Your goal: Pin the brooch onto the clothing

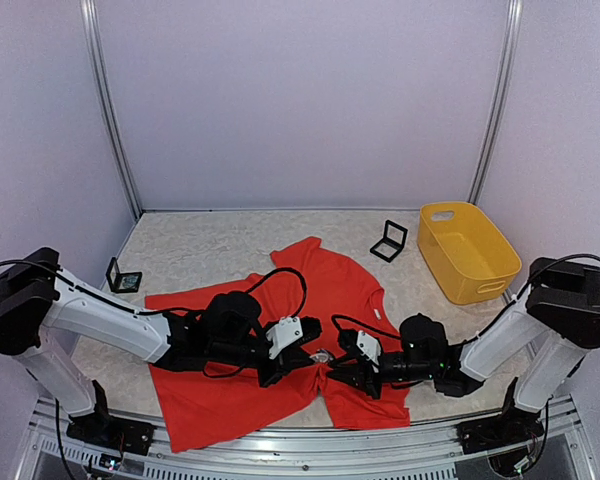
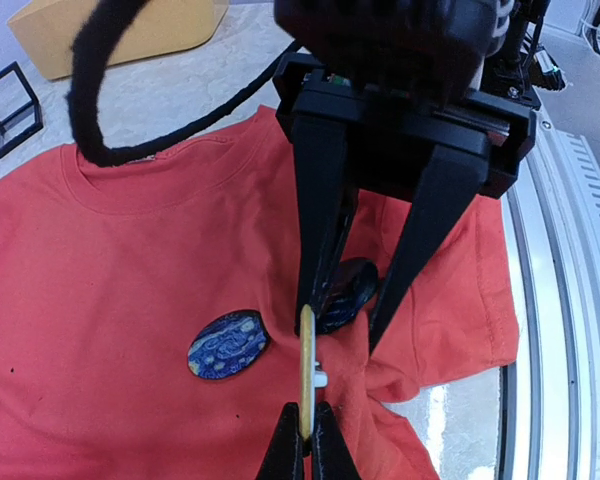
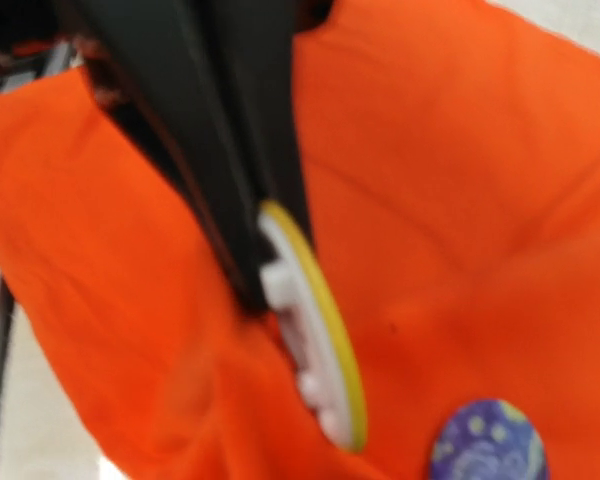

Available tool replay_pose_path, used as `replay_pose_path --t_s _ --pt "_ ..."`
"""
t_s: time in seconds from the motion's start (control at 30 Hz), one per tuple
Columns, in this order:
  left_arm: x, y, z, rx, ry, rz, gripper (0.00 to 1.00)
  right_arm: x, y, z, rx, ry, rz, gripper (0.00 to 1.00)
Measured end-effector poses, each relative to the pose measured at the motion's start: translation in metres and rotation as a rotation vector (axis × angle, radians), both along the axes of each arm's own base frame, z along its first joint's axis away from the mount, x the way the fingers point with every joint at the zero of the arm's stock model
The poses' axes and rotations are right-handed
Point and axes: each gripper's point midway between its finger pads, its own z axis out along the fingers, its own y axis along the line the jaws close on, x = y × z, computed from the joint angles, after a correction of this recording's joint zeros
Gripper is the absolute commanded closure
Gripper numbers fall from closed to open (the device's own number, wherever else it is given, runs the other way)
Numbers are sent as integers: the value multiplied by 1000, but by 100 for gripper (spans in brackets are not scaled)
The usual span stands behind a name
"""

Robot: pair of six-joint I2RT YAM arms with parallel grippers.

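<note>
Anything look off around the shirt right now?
Yes. The T-shirt is bunched into a ridge near a sleeve, between the left tool and the open right tool, instead of lying flat. The left tool pinches a yellow-rimmed brooch edge-on at that ridge.

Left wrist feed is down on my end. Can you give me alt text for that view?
The left gripper is shut on a yellow-rimmed brooch, held edge-on by a bunched fold of the shirt. The right gripper faces it with jaws apart. A blue brooch lies flat on the shirt beside them.
</note>
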Motion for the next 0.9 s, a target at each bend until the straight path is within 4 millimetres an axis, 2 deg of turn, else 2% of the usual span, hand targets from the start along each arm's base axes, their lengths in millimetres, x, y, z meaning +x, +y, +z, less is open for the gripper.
replay_pose_path --t_s 0.1,0.17,0.4,0.63,0.67,0.8,0.9 --pt "0 0 3 -6 -2 -2 100 4 -1 -4 -7 20 -33 96" --pt "-1 0 3 -5 1 -3 100 6 -2 -5 -9 30 -48 100" --pt "-5 0 3 -4 15 -14 100 13 1 -10 -24 49 -77 100" --pt "-6 0 4 -8 27 -11 100 16 8 -8 -29 54 -77 100" --pt "-6 0 4 -9 28 -10 100 17 8 -7 -28 54 -78 97" --pt "-6 1 3 -7 26 -5 100 18 6 -10 -34 58 -81 72" --pt "-7 1 3 -7 25 -8 100 13 0 -12 -45 71 -57 60"
